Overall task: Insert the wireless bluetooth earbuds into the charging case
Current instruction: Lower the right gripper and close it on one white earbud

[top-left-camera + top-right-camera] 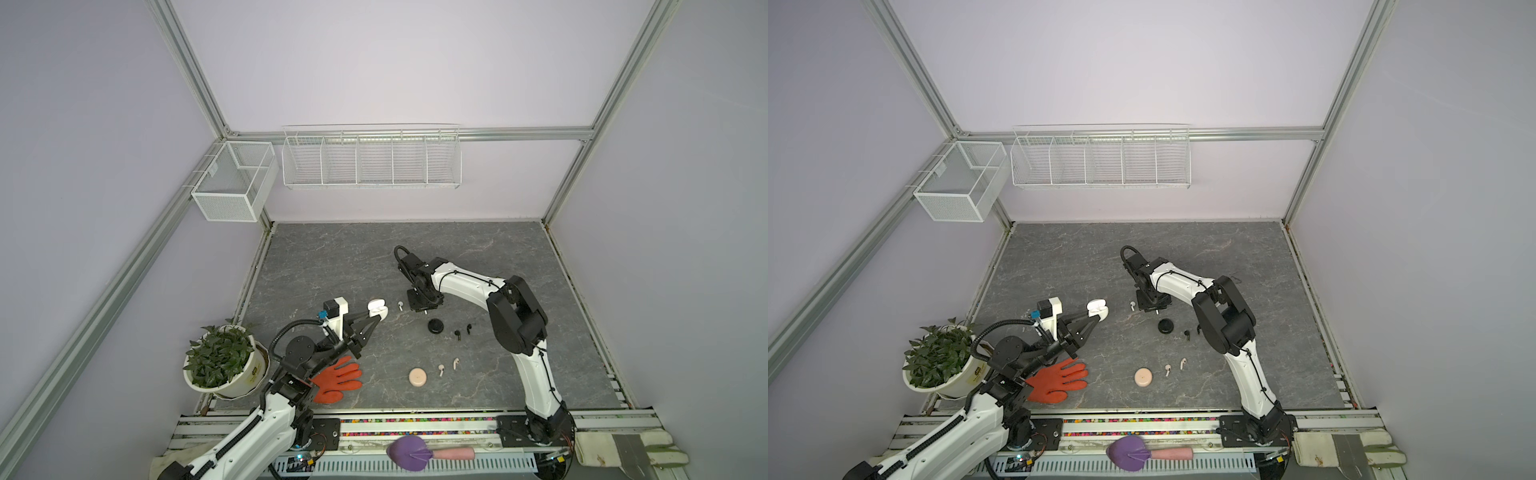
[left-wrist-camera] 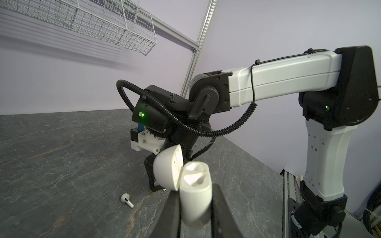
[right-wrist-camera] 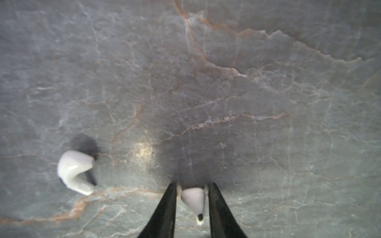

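My left gripper (image 2: pixel 194 191) is shut on the white charging case (image 2: pixel 195 197), held above the table with its lid (image 2: pixel 168 168) hinged open and both sockets showing; both top views show the charging case (image 1: pixel 376 308) (image 1: pixel 1098 308). My right gripper (image 3: pixel 192 185) points down at the table, shut on a white earbud (image 3: pixel 192 198) between its fingertips. Another white earbud (image 3: pixel 75 172) (image 1: pixel 400 306) (image 2: pixel 126 199) lies beside it on the table. Two black earbuds (image 1: pixel 457 333) (image 1: pixel 468 328) and two pale pink earbuds (image 1: pixel 441 368) (image 1: pixel 456 363) lie nearer the front.
A black round puck (image 1: pixel 435 326) and a pink one (image 1: pixel 417 377) sit mid-table. An orange glove (image 1: pixel 336 380) and a potted plant (image 1: pixel 220 359) are at the front left. White wire baskets (image 1: pixel 370 158) hang on the back wall. A purple trowel (image 1: pixel 409 453) lies on the front rail.
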Robot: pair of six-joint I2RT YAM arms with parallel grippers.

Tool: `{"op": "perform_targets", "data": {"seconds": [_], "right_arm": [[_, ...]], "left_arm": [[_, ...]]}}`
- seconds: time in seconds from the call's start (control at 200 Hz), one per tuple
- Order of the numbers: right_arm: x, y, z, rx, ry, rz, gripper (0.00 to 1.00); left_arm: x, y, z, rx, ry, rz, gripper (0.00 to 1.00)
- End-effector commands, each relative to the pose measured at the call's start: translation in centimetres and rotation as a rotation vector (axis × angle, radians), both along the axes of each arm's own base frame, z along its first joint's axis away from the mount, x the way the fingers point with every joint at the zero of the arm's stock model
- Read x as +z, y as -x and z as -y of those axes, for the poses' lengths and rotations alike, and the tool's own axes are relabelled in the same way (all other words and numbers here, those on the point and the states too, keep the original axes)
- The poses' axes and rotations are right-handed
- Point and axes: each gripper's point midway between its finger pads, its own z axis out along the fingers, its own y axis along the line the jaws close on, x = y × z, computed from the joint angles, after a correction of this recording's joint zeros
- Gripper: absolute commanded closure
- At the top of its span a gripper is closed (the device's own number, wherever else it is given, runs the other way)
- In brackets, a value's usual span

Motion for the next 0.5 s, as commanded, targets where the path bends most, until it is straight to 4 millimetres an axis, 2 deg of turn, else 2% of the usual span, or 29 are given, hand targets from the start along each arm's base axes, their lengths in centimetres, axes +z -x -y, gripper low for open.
{"op": "perform_targets", "data": {"seconds": [0.0,0.495], "right_arm": [[-0.69,0.63,0.86,0.003,0.041,-0.04,0.7],[-1.11,-0.01,0.73,0.015,0.048,-0.025,0.75]], "left_arm": [[0.93,-0.06,0.04,0.005,0.004,0.032,1.0],[1.06,-0.09,0.06,0.004,0.003,0.034,1.0]]}}
